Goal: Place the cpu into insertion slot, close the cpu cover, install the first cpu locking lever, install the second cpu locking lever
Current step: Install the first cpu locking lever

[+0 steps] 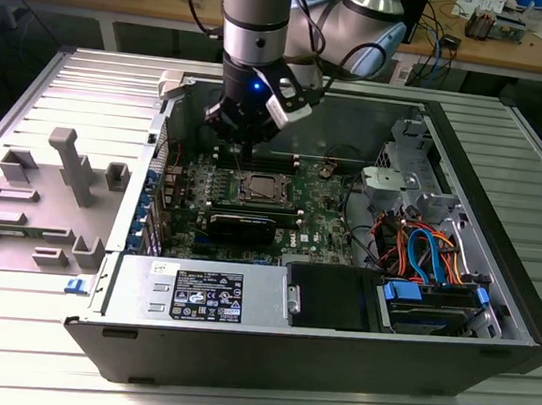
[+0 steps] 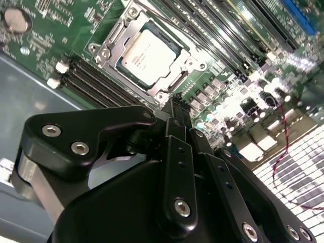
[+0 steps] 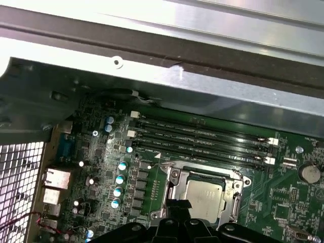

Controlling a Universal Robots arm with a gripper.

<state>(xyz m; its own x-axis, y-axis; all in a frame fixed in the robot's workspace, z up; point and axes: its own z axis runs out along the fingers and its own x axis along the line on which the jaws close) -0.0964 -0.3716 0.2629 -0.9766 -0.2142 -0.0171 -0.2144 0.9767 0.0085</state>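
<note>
The claw (image 1: 247, 150) hangs above the cpu (image 1: 259, 189).

so the arm (image 1: 256, 14) drops straight down in the exterior view, last silver link upright, with another fat link bending off behind it toward the exterior view's right. The wrist (image 1: 254, 81) has a little blue light glowing on it. The black gripper (image 1: 246, 150) points straight down, and in the second wrist view its fingers (image 2: 178, 149) look pinched together at the tips, no gap, nothing between them
</note>
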